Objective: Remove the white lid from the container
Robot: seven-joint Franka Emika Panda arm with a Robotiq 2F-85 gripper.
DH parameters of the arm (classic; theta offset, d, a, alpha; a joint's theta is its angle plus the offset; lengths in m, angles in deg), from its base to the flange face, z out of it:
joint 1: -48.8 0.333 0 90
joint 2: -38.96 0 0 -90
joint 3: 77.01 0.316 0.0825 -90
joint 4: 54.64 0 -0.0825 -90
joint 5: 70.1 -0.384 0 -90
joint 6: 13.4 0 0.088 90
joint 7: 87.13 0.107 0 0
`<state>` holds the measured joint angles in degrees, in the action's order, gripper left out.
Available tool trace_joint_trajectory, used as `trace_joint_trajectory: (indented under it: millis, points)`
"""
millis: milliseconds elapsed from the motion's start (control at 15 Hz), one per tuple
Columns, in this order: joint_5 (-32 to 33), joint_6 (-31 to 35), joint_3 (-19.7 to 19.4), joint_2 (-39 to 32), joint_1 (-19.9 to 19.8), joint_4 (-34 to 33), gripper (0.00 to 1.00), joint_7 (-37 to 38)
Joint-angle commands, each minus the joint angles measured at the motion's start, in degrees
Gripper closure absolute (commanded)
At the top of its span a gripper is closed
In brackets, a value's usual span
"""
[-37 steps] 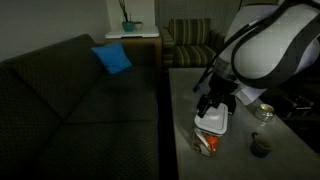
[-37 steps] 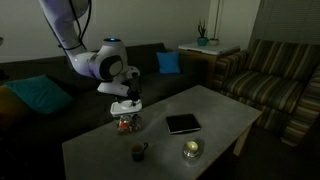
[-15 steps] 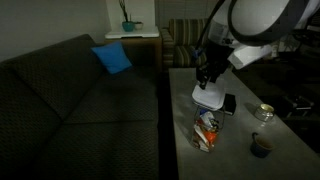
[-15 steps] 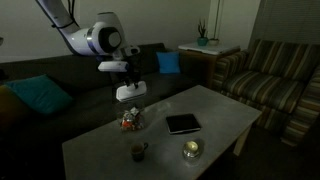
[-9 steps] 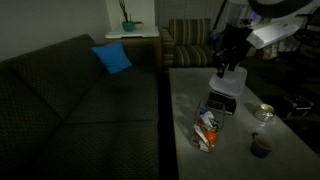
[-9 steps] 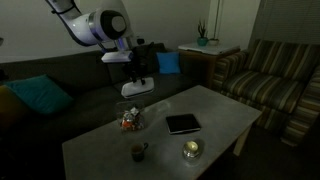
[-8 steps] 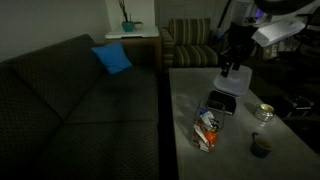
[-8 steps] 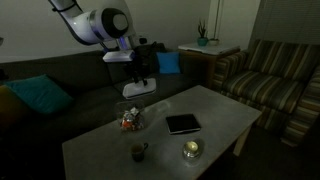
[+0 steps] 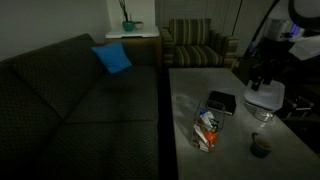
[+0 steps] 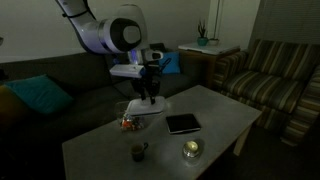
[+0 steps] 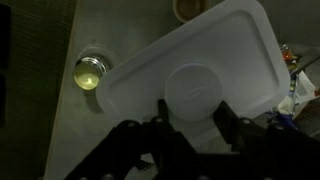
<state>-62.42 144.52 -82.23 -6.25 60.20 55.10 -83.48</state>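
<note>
My gripper (image 9: 262, 84) is shut on the white lid (image 9: 265, 97) and holds it in the air above the table, away from the container. The lid also shows in the other exterior view (image 10: 150, 106) under the gripper (image 10: 150, 95). In the wrist view the lid (image 11: 200, 60) fills the middle, and the gripper (image 11: 192, 108) has its fingers on either side of the lid's round raised centre. The clear container (image 9: 207, 130) with orange-red and white contents stands open on the table (image 10: 128, 123); its edge shows at the right of the wrist view (image 11: 295, 85).
A black square object (image 9: 221, 102) (image 10: 183, 123) lies on the grey table (image 9: 185, 100). A small dark mug (image 9: 261, 145) (image 10: 138, 152) and a glowing glass candle (image 10: 191, 149) (image 11: 90, 72) stand near the table's edge. A dark sofa (image 9: 70, 100) runs beside the table.
The gripper lifted the white lid off the container, rose, then carried it sideways across the table past the black square object. The container stayed in place.
</note>
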Motion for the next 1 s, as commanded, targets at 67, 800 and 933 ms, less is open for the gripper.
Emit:
trace_joint_trajectory:
  millis: [67,800,933]
  points:
    - [-0.7,3.84,4.47,-5.16,-4.72,0.44,0.75,-3.68]
    - [-5.13,13.37,4.48,-19.93,-4.42,-6.57,0.75,0.77]
    - [-6.01,12.86,4.43,-21.76,-4.1,-8.91,0.75,0.97]
